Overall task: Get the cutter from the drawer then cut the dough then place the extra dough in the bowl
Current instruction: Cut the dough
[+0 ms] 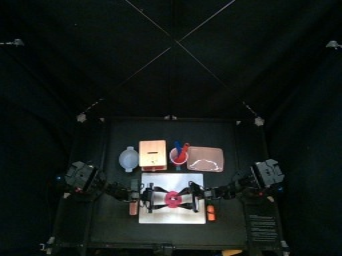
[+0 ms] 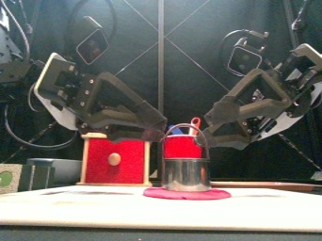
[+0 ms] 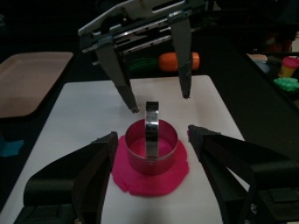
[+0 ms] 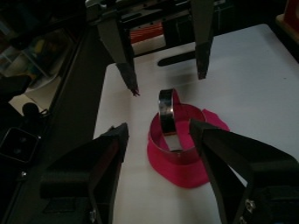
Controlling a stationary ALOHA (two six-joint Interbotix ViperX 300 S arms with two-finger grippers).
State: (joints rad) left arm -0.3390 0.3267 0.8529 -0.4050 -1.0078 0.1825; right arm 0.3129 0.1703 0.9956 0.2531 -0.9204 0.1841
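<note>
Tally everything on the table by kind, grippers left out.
White cutting board: 1
Pink dough: 1
Metal cutter: 1
Wooden box: 1
Blue-grey bowl: 1
Pink tray: 1
Red cup of toy knives: 1
Orange toy: 1
Reddish block: 1
Total: 9

Black table [image 1: 247, 135] bears white cutting board [image 1: 171, 216], wooden box [image 1: 152, 152], bowl [image 1: 128, 157], pink tray [image 1: 214, 160].

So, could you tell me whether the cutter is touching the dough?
Touching. The front view shows the cutter standing on the pink dough, its bottom rim meeting it with no gap; the left wrist view shows dough spread around its base.
</note>
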